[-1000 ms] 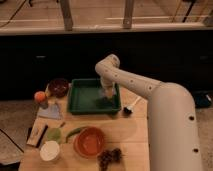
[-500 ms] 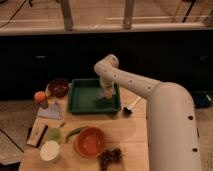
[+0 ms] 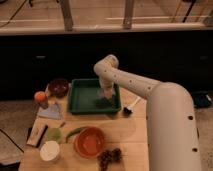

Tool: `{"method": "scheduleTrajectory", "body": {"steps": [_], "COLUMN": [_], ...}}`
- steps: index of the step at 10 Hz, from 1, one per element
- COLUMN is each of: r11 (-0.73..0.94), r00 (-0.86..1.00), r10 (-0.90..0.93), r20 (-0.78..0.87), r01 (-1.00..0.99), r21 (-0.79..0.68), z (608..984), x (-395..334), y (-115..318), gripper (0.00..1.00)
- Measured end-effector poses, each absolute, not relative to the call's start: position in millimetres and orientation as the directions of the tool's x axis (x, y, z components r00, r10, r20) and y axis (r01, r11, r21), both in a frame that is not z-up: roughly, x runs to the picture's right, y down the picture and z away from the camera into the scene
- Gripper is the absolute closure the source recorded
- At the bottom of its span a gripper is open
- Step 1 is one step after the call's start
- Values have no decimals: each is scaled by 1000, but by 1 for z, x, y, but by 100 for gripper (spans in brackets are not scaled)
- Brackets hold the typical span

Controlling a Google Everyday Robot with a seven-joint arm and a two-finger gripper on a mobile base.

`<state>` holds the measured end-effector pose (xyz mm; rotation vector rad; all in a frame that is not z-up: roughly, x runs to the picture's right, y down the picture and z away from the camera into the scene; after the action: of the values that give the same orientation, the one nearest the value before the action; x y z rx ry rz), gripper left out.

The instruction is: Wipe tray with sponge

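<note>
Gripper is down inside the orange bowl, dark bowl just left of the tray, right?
No. The camera view shows the gripper down inside the green tray, near its right end, not the orange bowl, which sits at the table's front. The dark bowl is just left of the tray, as you said.

gripper (image 3: 106,94) in tray (image 3: 81,98): blurred | sponge: too blurred to tell

And the white arm (image 3: 131,83) reaches in, gripper (image 3: 106,95) low inside the green tray (image 3: 82,98), right half; orange bowl (image 3: 90,142) sits well apart
</note>
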<state>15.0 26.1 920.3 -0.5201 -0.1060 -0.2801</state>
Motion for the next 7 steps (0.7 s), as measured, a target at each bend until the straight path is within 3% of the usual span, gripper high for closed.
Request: {"method": "scheduleTrajectory", "body": {"steps": [7], "r11": [801], "r00": [946], "r10": [-206], "r20": [250], "r01": [310], "r21": [-513], "z": [938], "x": [2], "y": [58], "gripper": [100]}}
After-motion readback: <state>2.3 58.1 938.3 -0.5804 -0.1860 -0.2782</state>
